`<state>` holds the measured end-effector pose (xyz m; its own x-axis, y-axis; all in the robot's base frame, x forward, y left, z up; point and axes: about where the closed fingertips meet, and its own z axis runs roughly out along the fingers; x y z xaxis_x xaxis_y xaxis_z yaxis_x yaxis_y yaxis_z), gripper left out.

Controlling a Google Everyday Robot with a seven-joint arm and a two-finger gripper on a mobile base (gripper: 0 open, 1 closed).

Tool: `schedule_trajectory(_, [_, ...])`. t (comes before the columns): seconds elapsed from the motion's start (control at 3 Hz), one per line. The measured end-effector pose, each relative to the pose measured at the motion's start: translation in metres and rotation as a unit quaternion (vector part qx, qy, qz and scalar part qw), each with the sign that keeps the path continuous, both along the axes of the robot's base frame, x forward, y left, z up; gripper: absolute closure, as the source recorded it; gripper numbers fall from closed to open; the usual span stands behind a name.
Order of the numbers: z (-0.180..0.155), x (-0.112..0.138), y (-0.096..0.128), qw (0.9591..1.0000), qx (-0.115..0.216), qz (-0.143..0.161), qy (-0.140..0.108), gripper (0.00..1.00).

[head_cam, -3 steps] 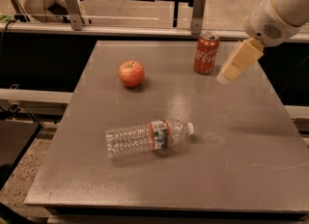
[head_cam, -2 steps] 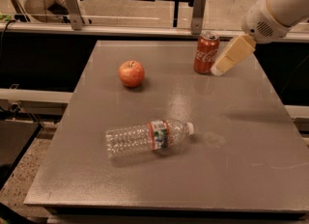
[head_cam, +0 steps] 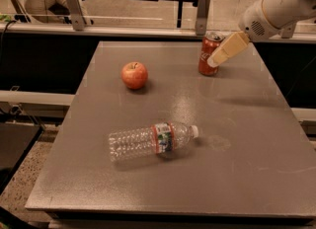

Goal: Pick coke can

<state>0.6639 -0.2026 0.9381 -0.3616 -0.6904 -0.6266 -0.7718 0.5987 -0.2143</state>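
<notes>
The coke can (head_cam: pixel 208 54) is a small red can with a silver top. It stands upright at the far right of the grey table (head_cam: pixel 177 124). My gripper (head_cam: pixel 225 50) comes in from the upper right on a white arm, and its tan fingertips (head_cam: pixel 217 58) overlap the can's right side. I cannot tell whether they touch the can.
A red apple (head_cam: pixel 134 75) sits left of the can at the far left of the table. A clear plastic water bottle (head_cam: pixel 150 140) lies on its side near the table's centre. A railing with metal posts (head_cam: pixel 74 6) runs behind the table.
My gripper has moved left and up toward the can, from beside its lower right to overlapping its right side. The can, apple and bottle have not moved.
</notes>
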Motion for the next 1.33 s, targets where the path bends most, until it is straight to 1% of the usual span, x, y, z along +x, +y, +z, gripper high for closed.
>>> schedule_trajectory(0.33, [-0.013, 0.030, -0.001, 0.9997, 0.021, -0.012, -0.003, 0.00])
schedule_trajectory(0.67, [-0.020, 0.042, -0.002, 0.9992, 0.034, -0.018, 0.003, 0.00])
schedule_trajectory(1.0, [-0.027, 0.046, 0.002, 0.9984, 0.051, -0.018, 0.012, 0.00])
schedule_trajectory(1.33, [-0.032, 0.049, 0.007, 0.9976, 0.065, -0.013, 0.019, 0.16])
